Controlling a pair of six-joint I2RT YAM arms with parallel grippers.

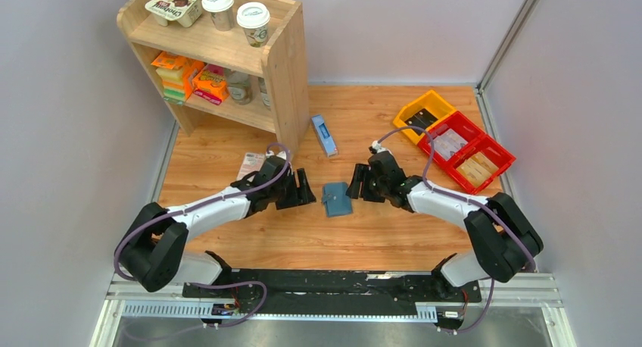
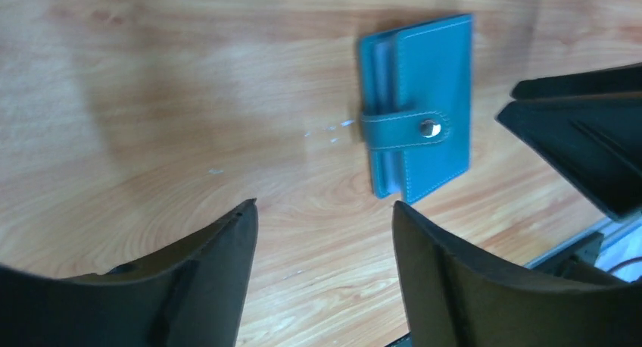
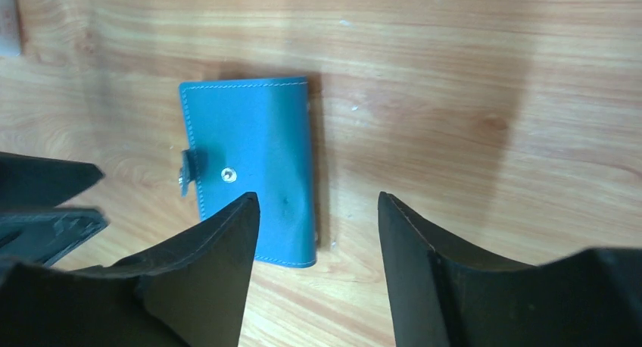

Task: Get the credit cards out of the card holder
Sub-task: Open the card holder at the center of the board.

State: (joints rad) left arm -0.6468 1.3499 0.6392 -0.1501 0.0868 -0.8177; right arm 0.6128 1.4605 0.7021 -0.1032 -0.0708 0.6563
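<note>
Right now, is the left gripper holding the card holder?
No; the card holder lies on the table beyond the open left gripper, nothing between its fingers.

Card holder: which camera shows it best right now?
Left wrist view: the whole card holder shows, strap and snap included. In the right wrist view a pincer finger covers one corner; the top view shows it small.

Card holder between left pincer, right pincer.

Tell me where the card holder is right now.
In the top view, the card holder lies flat on the table, between the left pincer and the right pincer.
</note>
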